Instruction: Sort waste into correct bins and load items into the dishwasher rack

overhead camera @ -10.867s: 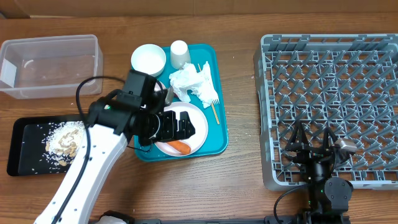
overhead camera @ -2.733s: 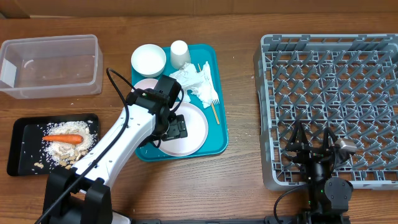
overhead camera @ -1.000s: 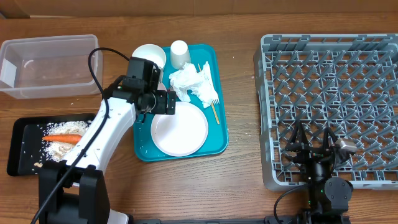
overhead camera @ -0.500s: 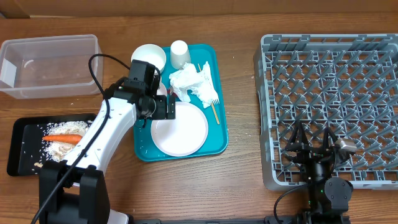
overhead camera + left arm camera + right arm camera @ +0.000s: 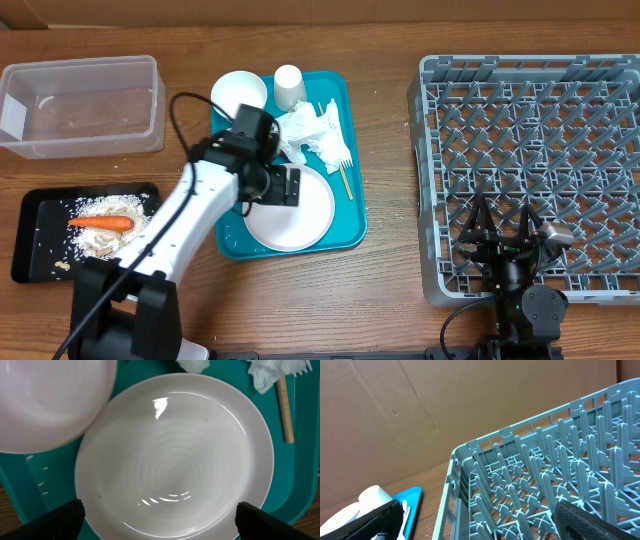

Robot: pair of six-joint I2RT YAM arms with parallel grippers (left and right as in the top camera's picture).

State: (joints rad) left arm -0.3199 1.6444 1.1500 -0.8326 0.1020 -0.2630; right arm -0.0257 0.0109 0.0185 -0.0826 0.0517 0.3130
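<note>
Left pincer [image 5: 160, 519] hangs over the round pinkish-white plate [image 5: 175, 460], jaws wide apart, nothing held, tips either side of the plate's edge. Right pincer [image 5: 503, 228] is also gaping and empty, sitting over the large grey pegged dishwasher rack [image 5: 560, 120], well right of the flat teal tray [image 5: 345, 228]. Plate lies flat at the teal tray's near middle and looks bare. Main risk, my read: the plate is much wider than the jaw span and its rim sits low, so a top-down close likely skids off the glossy edge or just shoves the plate. A small pale round bowl [image 5: 45, 400] overlaps the plate's rim toward the teal tray's left side. Can't tell if it rests on it, but a lift could tip or drag it. The crumpled white paper napkin [image 5: 315, 130] at the teal tray's far middle covers part of the white plastic fork [image 5: 346, 158], with the thin wooden stick [image 5: 343, 182] just beside, so a napkin grab could carry the fork into a bin. The rack is a long reach for the left arm, so a drop onto the tabletop [image 5: 390, 300] or a clash with the right arm is possible. Orange carrot [image 5: 100, 222] and beige scraps [image 5: 105, 242] already lie in the shallow black tray [image 5: 40, 250] left of the teal tray. The clear plastic tub [image 5: 80, 105] sits beyond the black tray.
</note>
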